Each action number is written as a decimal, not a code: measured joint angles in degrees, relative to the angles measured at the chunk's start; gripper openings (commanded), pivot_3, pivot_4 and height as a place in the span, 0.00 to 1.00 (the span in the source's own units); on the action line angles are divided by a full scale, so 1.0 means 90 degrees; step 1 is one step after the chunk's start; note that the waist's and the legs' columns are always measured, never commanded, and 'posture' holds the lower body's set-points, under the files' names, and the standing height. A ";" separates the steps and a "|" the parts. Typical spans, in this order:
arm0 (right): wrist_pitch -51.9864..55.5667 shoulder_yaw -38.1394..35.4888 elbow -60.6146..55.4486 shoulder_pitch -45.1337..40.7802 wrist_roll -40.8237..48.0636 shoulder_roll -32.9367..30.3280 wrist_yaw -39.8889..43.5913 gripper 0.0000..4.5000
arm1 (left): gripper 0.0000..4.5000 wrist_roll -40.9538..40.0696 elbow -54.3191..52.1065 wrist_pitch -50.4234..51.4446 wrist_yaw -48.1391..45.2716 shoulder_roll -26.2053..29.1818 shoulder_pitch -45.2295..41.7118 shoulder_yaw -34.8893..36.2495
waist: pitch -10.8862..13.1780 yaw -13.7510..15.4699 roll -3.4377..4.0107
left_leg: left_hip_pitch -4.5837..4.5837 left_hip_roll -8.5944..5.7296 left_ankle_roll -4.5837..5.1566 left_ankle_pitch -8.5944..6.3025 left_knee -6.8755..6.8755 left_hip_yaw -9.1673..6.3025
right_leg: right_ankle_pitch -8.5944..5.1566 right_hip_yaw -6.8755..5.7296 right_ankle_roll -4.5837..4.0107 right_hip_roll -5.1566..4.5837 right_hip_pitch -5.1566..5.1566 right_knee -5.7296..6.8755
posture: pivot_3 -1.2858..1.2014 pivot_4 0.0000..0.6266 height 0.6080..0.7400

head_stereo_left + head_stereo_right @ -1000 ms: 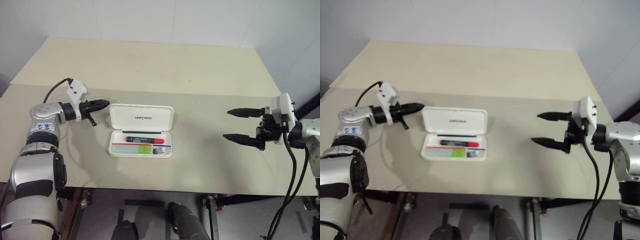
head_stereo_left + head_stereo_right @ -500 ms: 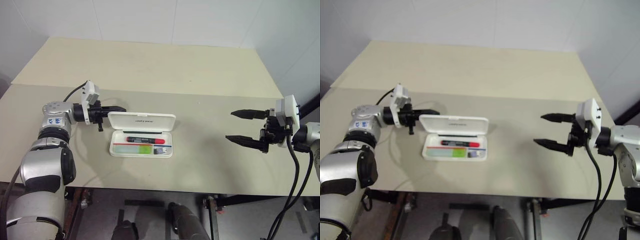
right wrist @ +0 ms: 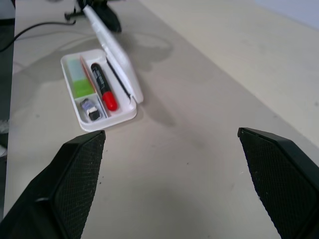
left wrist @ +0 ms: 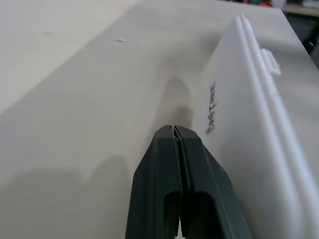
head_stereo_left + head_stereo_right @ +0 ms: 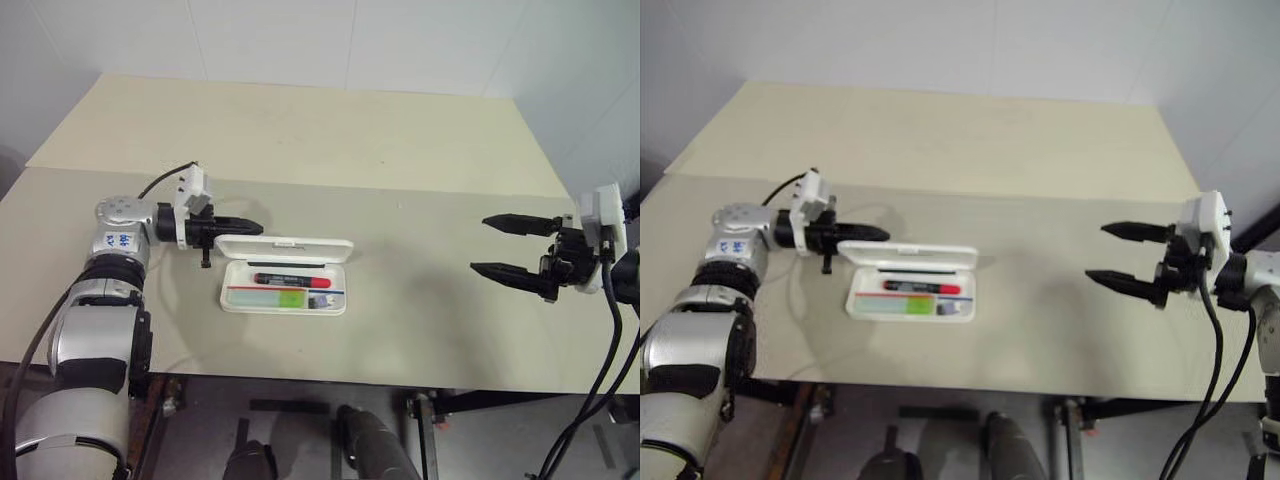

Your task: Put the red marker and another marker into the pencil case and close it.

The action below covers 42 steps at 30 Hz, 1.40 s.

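Note:
The white pencil case [image 5: 229,302] lies left of the table's middle, its lid [image 5: 285,246] raised partway over the tray. Inside lie the red marker [image 5: 290,281] and, nearer the front, the pale green block [image 5: 275,298]. My left gripper [image 5: 256,229] is shut with nothing held, and its tip rests against the outer, lettered face of the lid [image 4: 249,114] left of its middle. My right gripper [image 5: 479,243] hovers open and empty far to the right. Its wrist view shows the red marker [image 3: 103,85] and green block [image 3: 82,79] in the open tray.
A small dark piece [image 3: 90,109] sits in the tray's end compartment. A black cable [image 5: 160,178] trails from my left wrist over the table. The beige table [image 5: 400,300] is bare between the case and my right gripper; its front edge is close below the case.
My left gripper has swung right, in behind the lid. The lid has tipped up from lying back toward the tray. My right gripper has drifted slightly right, still open.

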 measured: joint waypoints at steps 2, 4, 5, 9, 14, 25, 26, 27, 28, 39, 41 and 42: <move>0.0000 -0.0016 -0.0002 -0.0021 0.0014 0.0000 0.0000 1.00 | 0.01 -0.0329 -0.0338 0.0089 0.0000 0.0007 0.0208 -0.0355 | 0.0000 0.0009 0.0000 | 0.0000 0.0002 0.0000 0.0000 0.0004 -0.0001 | 0.0000 -0.0001 0.0000 0.0000 0.0000 0.0004 | 0.52 0.24 1.00; 0.0000 -0.0013 -0.0002 -0.0034 0.0013 0.0001 -0.0001 1.00 | 0.01 -0.0534 -0.0584 0.0151 0.0000 0.0042 0.0295 -0.0598 | 0.0000 0.0043 0.0000 | 0.0001 0.0000 0.0000 0.0000 0.0008 -0.0001 | 0.0000 0.0001 0.0001 0.0000 0.0000 0.0000 | 0.52 0.24 1.00; -0.0002 -0.0008 -0.0001 -0.0053 0.0011 0.0002 -0.0002 1.00 | 0.01 -0.0621 -0.0724 0.0184 0.0000 0.0065 0.0321 -0.0705 | 0.0000 0.0068 0.0000 | 0.0001 0.0000 0.0000 0.0000 0.0010 -0.0001 | 0.0000 0.0002 0.0001 0.0000 0.0000 -0.0003 | 0.52 0.24 1.00; -0.0031 0.0020 -0.0001 -0.0192 -0.0007 0.0008 -0.0005 1.00 | 0.01 -0.0818 -0.1186 0.0297 0.0000 0.0190 0.0454 -0.1039 | 0.0000 0.0102 0.0001 | 0.0001 -0.0001 0.0001 0.0000 0.0010 0.0000 | 0.0000 0.0006 0.0000 0.0000 0.0000 -0.0009 | 0.52 0.24 1.00; -0.0044 0.0098 0.0006 -0.0223 -0.0074 0.0022 -0.0005 1.00 | 0.01 -0.0859 -0.1549 0.0327 0.0000 0.0290 0.0645 -0.1354 | 0.0000 0.0119 0.0001 | -0.0003 -0.0002 0.0004 -0.0002 0.0008 -0.0001 | 0.0000 0.0005 0.0000 0.0000 0.0000 -0.0005 | 0.52 0.24 1.00; -0.0140 0.0217 0.0006 -0.0221 -0.0160 0.0168 -0.0129 1.00 | 0.01 -0.0603 -0.2172 0.0120 0.0000 0.0609 0.1019 -0.1892 | 0.0001 0.0108 0.0002 | 0.0002 -0.0001 0.0004 -0.0002 0.0010 0.0001 | -0.0001 0.0006 -0.0001 0.0000 0.0000 -0.0018 | 0.52 0.24 1.00; -0.0152 0.0223 0.0006 -0.0221 -0.0160 0.0168 -0.0129 1.00 | 0.01 -0.0523 -0.2183 0.0025 0.0000 0.0610 0.1017 -0.1904 | 0.0001 0.0108 0.0002 | 0.0005 -0.0001 0.0004 -0.0001 0.0010 0.0001 | -0.0001 0.0006 -0.0002 0.0000 0.0002 -0.0019 | 0.52 0.24 1.00; -0.0158 0.0226 0.0006 -0.0221 -0.0159 0.0168 -0.0127 1.00 | 0.01 -0.0466 -0.2188 -0.0090 0.0000 0.0611 0.1015 -0.1907 | 0.0001 0.0108 0.0002 | 0.0007 -0.0001 0.0004 -0.0001 0.0010 0.0001 | -0.0001 0.0007 -0.0002 0.0000 0.0003 -0.0020 | 0.52 0.24 1.00; -0.0160 0.0227 0.0006 -0.0220 -0.0159 0.0168 -0.0122 1.00 | 0.01 -0.0367 -0.2190 -0.0225 0.0000 0.0611 0.1011 -0.1915 | 0.0001 0.0108 0.0002 | 0.0009 -0.0001 0.0004 -0.0001 0.0010 0.0001 | -0.0001 0.0007 -0.0002 0.0000 0.0005 -0.0021 | 0.52 0.24 1.00; -0.0064 0.0227 -0.0101 -0.0129 -0.0074 0.0168 -0.0097 1.00 | 0.01 0.0342 -0.2363 -0.0860 0.0000 0.0613 0.0858 -0.1959 | 0.0001 0.0107 0.0002 | 0.0044 -0.0002 0.0011 -0.0001 0.0010 0.0004 | -0.0001 0.0018 -0.0003 0.0000 0.0033 -0.0014 | 0.52 0.24 1.00; -0.0027 0.0226 -0.0182 -0.0105 -0.0045 0.0168 -0.0093 1.00 | 0.01 0.0418 -0.2385 -0.0935 0.0000 0.0613 0.0843 -0.1958 | 0.0000 0.0107 0.0002 | 0.0051 -0.0010 0.0014 -0.0002 0.0010 -0.0002 | -0.0001 0.0025 -0.0003 0.0000 0.0035 -0.0010 | 0.52 0.24 1.00; -0.0014 0.0226 -0.0223 -0.0082 0.0000 0.0168 -0.0085 1.00 | 0.01 0.0438 -0.2385 -0.0959 0.0000 0.0613 0.0840 -0.1953 | 0.0000 0.0107 0.0002 | 0.0053 -0.0012 0.0024 -0.0008 0.0009 -0.0005 | -0.0001 0.0026 -0.0002 0.0001 0.0036 -0.0008 | 0.52 0.24 1.00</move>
